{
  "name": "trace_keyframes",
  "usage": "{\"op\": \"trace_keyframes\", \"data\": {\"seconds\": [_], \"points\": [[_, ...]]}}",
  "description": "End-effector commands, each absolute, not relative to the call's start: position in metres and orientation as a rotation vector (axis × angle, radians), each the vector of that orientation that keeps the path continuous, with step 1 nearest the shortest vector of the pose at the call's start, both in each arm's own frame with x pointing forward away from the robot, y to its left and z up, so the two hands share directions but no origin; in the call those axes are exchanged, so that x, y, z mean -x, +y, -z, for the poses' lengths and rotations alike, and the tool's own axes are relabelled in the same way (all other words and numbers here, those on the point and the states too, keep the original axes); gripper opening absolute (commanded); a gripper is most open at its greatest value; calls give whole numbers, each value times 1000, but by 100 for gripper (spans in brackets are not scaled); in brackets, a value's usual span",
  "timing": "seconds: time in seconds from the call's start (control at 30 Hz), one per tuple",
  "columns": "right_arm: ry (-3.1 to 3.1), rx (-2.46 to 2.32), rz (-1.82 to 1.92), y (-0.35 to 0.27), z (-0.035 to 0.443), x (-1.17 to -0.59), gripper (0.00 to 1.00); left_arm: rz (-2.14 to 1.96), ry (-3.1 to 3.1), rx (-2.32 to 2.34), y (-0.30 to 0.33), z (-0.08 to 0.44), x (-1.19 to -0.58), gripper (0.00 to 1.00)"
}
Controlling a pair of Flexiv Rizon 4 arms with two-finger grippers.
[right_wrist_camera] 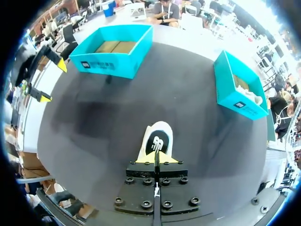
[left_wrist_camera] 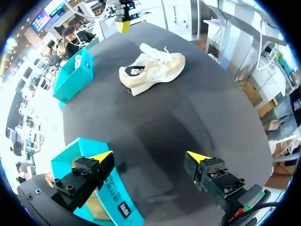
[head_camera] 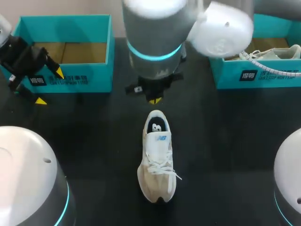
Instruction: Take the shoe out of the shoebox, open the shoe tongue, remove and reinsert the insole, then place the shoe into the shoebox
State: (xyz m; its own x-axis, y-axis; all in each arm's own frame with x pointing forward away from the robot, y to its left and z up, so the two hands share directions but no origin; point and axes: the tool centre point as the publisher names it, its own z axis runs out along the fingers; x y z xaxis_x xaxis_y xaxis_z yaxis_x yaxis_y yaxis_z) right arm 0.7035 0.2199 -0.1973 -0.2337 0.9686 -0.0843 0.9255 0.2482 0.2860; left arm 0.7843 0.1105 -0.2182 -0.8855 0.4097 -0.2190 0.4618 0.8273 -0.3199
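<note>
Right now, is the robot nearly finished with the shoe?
Not yet. The shoe lies on the table, so step one looks done. The right gripper, shut and empty, hangs near it; the left gripper is open by the empty shoebox. The tongue, insole and boxing seem left.

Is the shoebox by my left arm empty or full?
Empty: the shoebox shows only its bare brown floor in the head view; the shoe sits out on the table.
</note>
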Motion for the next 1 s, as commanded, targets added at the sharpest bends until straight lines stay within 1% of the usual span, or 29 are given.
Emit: {"op": "trace_keyframes", "data": {"seconds": [0.03, 0.1, 0.6, 1.0], "points": [[2217, -1769, -197, 250, 228, -699, 0, 552, 2866, -687, 111, 218, -783, 100], [2209, -1790, -197, 251, 237, -698, 0, 552, 2866, -687, 111, 218, -783, 100], [2209, -1790, -197, 251, 237, -698, 0, 552, 2866, -687, 111, 218, -783, 100], [2117, -1870, -265, 240, 294, -693, 0, 552, 2866, -687, 111, 218, -783, 100]]}}
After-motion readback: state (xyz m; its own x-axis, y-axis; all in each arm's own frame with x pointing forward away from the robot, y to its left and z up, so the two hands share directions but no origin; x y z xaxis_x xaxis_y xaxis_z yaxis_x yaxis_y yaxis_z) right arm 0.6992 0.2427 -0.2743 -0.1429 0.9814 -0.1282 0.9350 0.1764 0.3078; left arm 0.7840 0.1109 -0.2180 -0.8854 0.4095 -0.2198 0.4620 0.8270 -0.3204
